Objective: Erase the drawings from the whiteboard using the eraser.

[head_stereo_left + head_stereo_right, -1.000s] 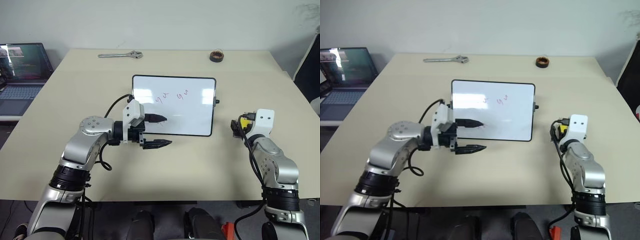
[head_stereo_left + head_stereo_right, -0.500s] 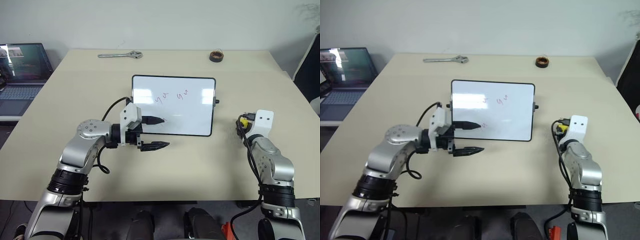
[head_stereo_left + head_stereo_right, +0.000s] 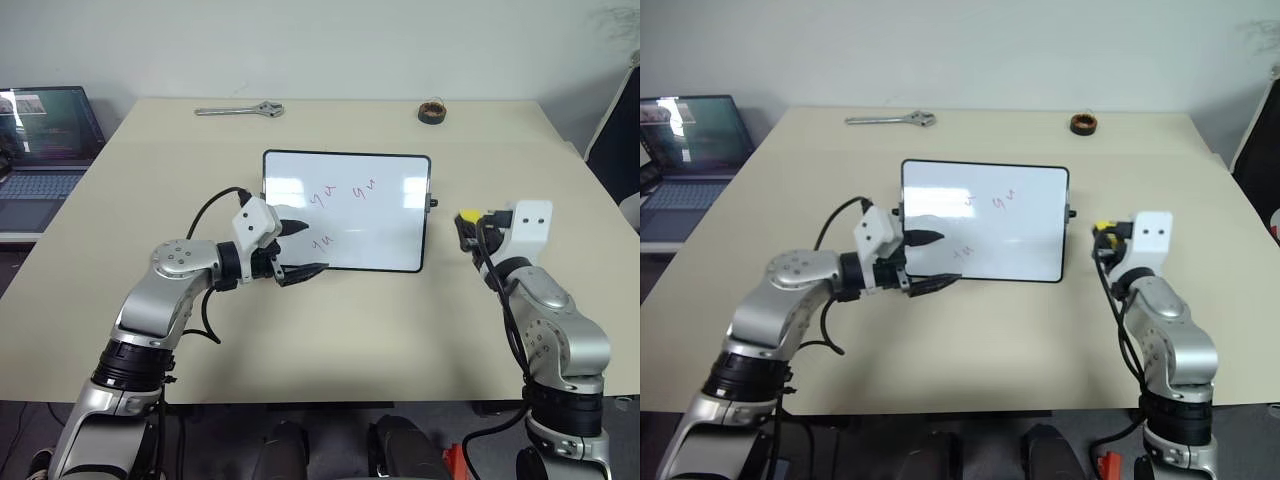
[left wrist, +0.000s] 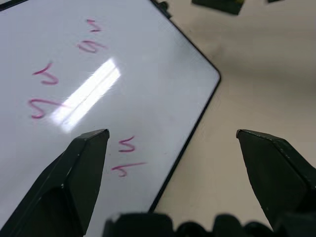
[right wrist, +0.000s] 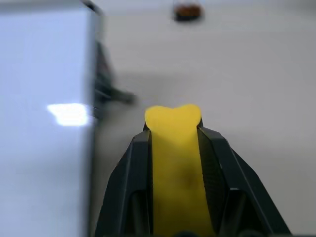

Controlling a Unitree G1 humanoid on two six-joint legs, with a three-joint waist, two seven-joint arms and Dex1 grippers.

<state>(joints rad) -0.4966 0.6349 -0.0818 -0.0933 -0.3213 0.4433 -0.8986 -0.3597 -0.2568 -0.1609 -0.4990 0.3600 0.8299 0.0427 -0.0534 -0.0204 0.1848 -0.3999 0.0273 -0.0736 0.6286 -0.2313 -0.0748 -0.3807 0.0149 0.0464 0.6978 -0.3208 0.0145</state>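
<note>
My right gripper is clamped on the eraser: in the right wrist view the yellow block sits squeezed between both black fingers, its tip bulging past them, so the grip is firm enough for rubbing. In the left eye view this gripper hangs at centre right of the frame, above the table and just beside the right short edge of the whiteboard, not over it. The whiteboard lies flat at the centre of the frame, with its black frame and a small knob on its right side. The drawings are 3 thin purple-pink squiggles: 2 sit side by side in the upper middle of the board, and 1 sits lower, toward the left. My left gripper has its jaws spread apart, holding nothing; in the left wrist view 1 finger stands over the white surface and the other over bare table, straddling the board's near edge. I judge this placement serves to brace the board so it does not slide under the eraser. In the upper part of the frame, a wrench and a dark tape roll lie well apart from the board; a laptop stands at far left. The next step, in my judgement, is carrying the eraser over the squiggles.
</note>
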